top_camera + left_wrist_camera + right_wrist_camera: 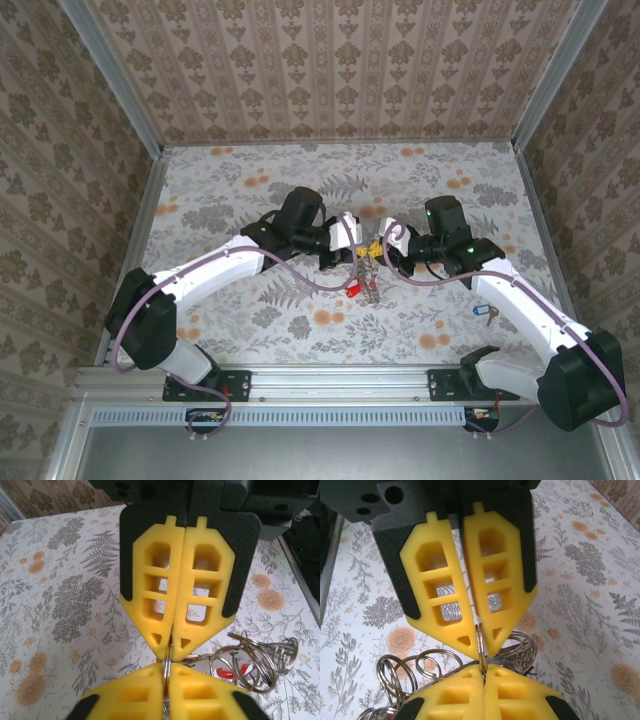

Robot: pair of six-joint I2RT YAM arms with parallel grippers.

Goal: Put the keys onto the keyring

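Note:
The keyring [366, 268], a bunch of silver rings and keys with a red tag [352, 287], hangs over the table's middle between both grippers. My left gripper [352, 236] and right gripper [388, 240] meet tip to tip there. In the left wrist view the left gripper [171, 647] is shut on a thin ring's edge, with the right gripper's fingers [210, 692] just above, pinching the same ring. The right wrist view has the right gripper [481, 641] shut on that ring below the left gripper's fingers [520, 695]. One of the keys, with a blue tag [487, 315], lies on the table beside the right arm.
Loose loops of the keyring [260, 660] spread to the right of the left fingers, and more loops [402, 670] hang to the left of the right fingers. The floral tablecloth [250, 180] is walled in by patterned panels on three sides.

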